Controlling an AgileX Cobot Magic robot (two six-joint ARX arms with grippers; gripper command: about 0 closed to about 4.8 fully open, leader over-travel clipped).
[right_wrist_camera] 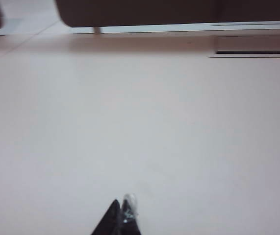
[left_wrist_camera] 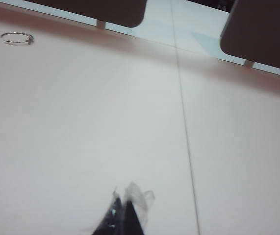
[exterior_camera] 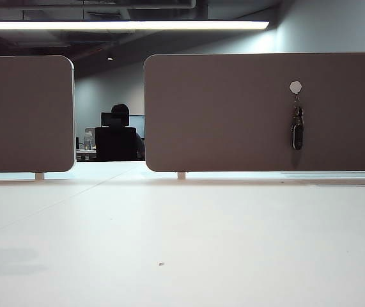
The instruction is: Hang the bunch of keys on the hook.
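On the right-hand brown panel (exterior_camera: 265, 112), in the exterior view, the hook (exterior_camera: 295, 87) sits high up as a small pale hexagonal pad, and the bunch of keys (exterior_camera: 296, 130) hangs straight down from it, the dark oval fob lowest and lying against the panel face. A second brown panel (exterior_camera: 25, 114) stands to the left, with a gap between them showing a dark office chair (exterior_camera: 115, 143) beyond. The white surface (exterior_camera: 182, 243) in front lies bare. Neither arm shows in that view. The left gripper (left_wrist_camera: 122, 215) hovers over the surface with its jaws pressed together, holding a small crumpled piece of clear plastic; a thin metal ring (left_wrist_camera: 17, 38) lies far off near the panels. The right gripper (right_wrist_camera: 120, 218) likewise has its jaws closed but empty above the surface.
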